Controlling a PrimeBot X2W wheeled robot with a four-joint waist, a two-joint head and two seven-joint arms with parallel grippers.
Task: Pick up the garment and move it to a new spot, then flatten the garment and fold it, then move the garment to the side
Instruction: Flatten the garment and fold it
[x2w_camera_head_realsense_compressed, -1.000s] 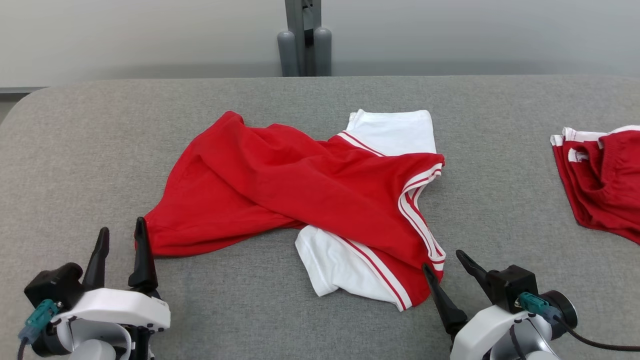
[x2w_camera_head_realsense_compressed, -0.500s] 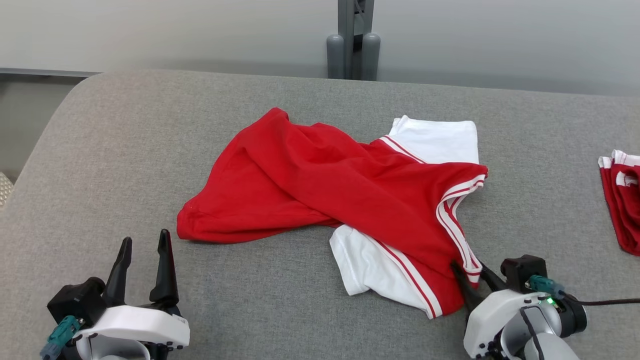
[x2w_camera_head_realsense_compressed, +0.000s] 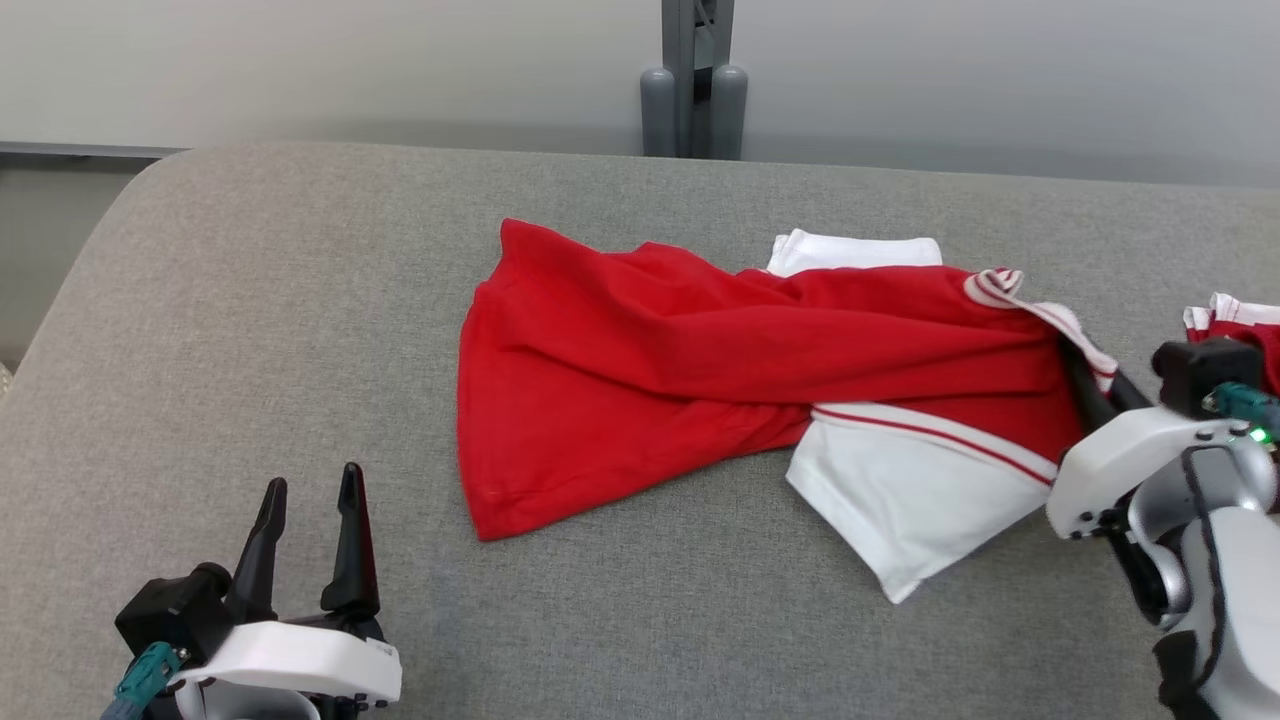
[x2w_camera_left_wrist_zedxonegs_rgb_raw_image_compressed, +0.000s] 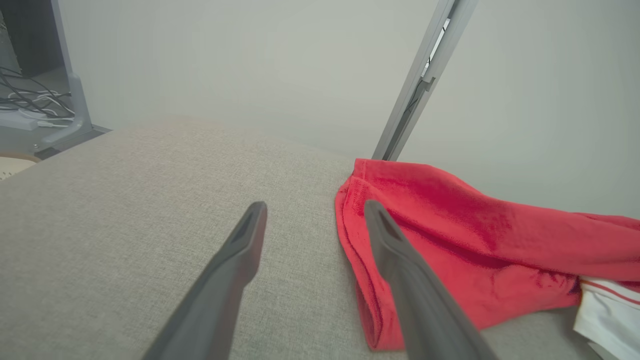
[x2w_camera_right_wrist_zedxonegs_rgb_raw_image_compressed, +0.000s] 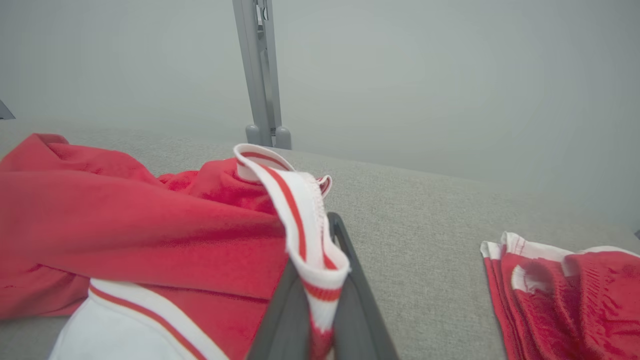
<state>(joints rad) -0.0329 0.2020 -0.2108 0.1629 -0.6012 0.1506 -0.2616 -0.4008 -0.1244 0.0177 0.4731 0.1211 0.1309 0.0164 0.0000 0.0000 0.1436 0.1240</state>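
Observation:
The garment (x2w_camera_head_realsense_compressed: 700, 370) is a red shirt with white sleeves and red-and-white striped trim, lying crumpled across the middle of the grey table (x2w_camera_head_realsense_compressed: 250, 300). My right gripper (x2w_camera_head_realsense_compressed: 1085, 380) is shut on its striped collar at the right end, lifting that edge a little; in the right wrist view the collar (x2w_camera_right_wrist_zedxonegs_rgb_raw_image_compressed: 305, 225) is pinched between the two fingers. My left gripper (x2w_camera_head_realsense_compressed: 310, 540) stands open at the lower left, short of the shirt's hem. In the left wrist view the hem (x2w_camera_left_wrist_zedxonegs_rgb_raw_image_compressed: 365, 260) lies just beside the right fingertip, and nothing sits between the fingers.
Another red-and-white garment (x2w_camera_right_wrist_zedxonegs_rgb_raw_image_compressed: 565, 295) lies folded at the table's right edge, close behind my right wrist. A grey post (x2w_camera_head_realsense_compressed: 690, 80) stands behind the table's far edge. The table's rounded left end borders a gap at the far left.
My right gripper shut on the striped collar and pulled it right and away, stretching the shirt out. The left gripper stayed open. The head camera also shifted.

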